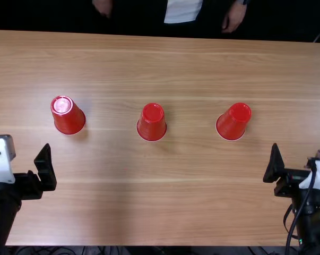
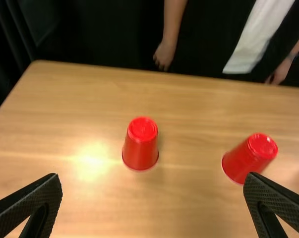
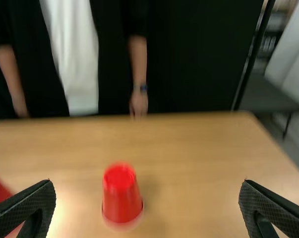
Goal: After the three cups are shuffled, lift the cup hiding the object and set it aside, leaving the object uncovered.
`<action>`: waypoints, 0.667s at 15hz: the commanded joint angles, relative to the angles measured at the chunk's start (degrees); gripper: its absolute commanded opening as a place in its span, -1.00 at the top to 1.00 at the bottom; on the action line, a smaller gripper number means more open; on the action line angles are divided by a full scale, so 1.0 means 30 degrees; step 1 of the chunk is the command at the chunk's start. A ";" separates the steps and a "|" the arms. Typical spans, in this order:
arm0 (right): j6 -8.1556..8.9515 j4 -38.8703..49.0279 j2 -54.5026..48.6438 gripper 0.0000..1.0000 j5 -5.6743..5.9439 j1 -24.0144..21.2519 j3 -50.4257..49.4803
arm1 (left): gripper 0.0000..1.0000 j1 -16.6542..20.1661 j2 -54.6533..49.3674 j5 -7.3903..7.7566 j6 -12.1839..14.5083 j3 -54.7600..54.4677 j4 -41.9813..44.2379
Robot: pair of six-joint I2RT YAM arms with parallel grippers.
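Observation:
Three red cups stand upside down in a row across the middle of the table: the left cup (image 1: 68,115) (image 2: 140,144), the middle cup (image 1: 152,122) (image 2: 249,157) and the right cup (image 1: 234,121) (image 3: 121,193). Whatever lies under them is hidden. My left gripper (image 1: 24,159) (image 2: 150,198) is open near the table's front left, short of the left cup, with nothing between its fingers. My right gripper (image 1: 297,162) (image 3: 147,203) is open at the front right, short of the right cup, and holds nothing.
The wooden table (image 1: 160,64) stretches bare behind the cups to its far edge. Wide gaps separate the cups. A strip of free table lies between the cups and both grippers.

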 commanded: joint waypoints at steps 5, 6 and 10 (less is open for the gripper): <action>-0.0172 -0.5596 0.5226 -1.00 -0.0288 0.0552 0.5410 | -1.00 -0.0038 0.4861 -0.0064 0.0122 0.4733 -0.5252; -0.0137 -0.6264 0.5929 -1.00 -0.0253 0.0904 0.5879 | -1.00 -0.0097 0.5681 -0.0064 0.0122 0.5582 -0.6025; -0.0172 -0.7811 0.8595 -1.00 -0.0464 0.1314 0.7431 | -1.00 -0.0478 0.8523 -0.0029 0.0122 0.7370 -0.8170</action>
